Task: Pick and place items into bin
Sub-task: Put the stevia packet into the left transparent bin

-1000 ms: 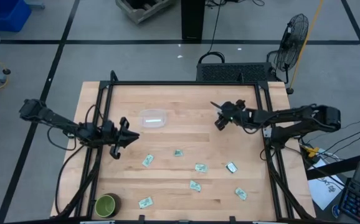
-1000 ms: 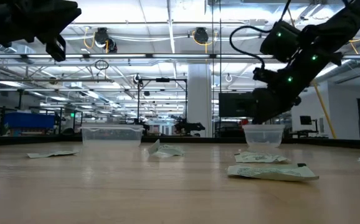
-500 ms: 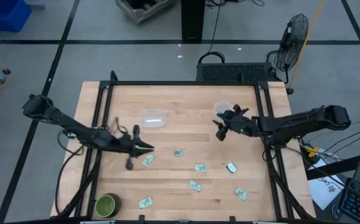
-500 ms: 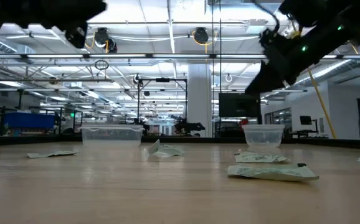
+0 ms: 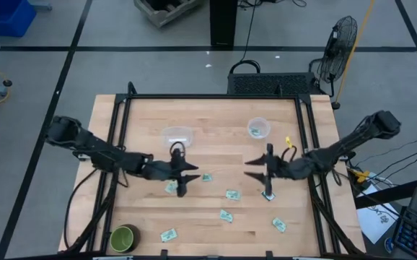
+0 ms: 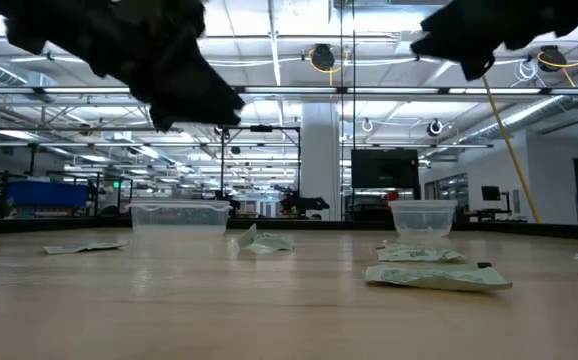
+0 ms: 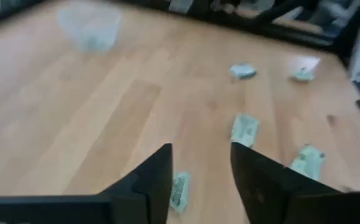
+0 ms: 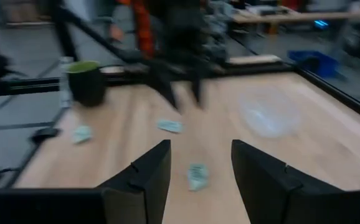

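Across pale wood table (image 5: 216,148), crinkled flat packets (image 5: 229,194), open-fingered grippers (image 5: 187,177).

The pale wooden bench (image 5: 216,217) carries two clear tubs (image 5: 177,136) (image 5: 258,128) in the upper middle, a dark green bowl (image 5: 124,238) at lower left, and small green-white packets (image 5: 232,194) scattered across its lower half.

Pale green-and-white packets (image 5: 232,194), dark green bowl (image 5: 123,238)

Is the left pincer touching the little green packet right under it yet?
No. In the left wrist view the open left pincer frames a packet, but the low view shows plainly that the fingers hang above.
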Controlling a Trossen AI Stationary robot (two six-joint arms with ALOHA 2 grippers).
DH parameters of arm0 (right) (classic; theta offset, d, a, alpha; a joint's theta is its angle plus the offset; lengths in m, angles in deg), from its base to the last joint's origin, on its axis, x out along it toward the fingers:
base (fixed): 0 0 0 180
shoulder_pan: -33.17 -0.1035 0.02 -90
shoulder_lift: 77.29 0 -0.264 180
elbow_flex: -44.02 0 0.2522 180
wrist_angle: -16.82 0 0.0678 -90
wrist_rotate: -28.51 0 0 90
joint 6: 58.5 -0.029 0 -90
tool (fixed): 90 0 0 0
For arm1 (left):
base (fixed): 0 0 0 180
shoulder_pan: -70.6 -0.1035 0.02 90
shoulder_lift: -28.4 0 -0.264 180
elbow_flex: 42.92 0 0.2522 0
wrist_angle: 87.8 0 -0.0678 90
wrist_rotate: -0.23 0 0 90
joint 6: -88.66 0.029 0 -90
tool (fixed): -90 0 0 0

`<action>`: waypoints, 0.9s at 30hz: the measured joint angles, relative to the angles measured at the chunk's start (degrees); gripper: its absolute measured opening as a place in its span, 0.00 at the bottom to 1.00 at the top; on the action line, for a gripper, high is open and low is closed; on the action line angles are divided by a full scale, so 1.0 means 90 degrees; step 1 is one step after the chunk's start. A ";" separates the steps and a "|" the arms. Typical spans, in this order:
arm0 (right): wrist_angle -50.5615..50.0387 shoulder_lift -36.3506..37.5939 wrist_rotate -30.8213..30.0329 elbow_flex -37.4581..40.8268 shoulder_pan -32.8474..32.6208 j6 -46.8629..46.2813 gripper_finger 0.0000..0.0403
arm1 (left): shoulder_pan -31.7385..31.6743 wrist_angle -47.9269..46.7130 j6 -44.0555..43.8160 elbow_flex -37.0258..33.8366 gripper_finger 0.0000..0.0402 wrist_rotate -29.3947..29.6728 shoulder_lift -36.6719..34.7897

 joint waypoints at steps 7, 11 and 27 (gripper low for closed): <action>0.1040 -0.0215 -0.0011 -0.0001 -0.0923 0.0829 0.40 | -0.0685 -0.0219 -0.1241 0.0050 0.50 -0.0247 0.0766; 0.1402 -0.0219 -0.0256 -0.0002 -0.1257 0.1190 0.40 | -0.1062 -0.0279 -0.1806 0.0050 0.50 -0.0736 0.1093; 0.1407 -0.0217 -0.0831 0.0000 -0.1487 0.1416 0.40 | -0.1061 0.0210 -0.1990 0.0050 0.50 -0.1750 0.1501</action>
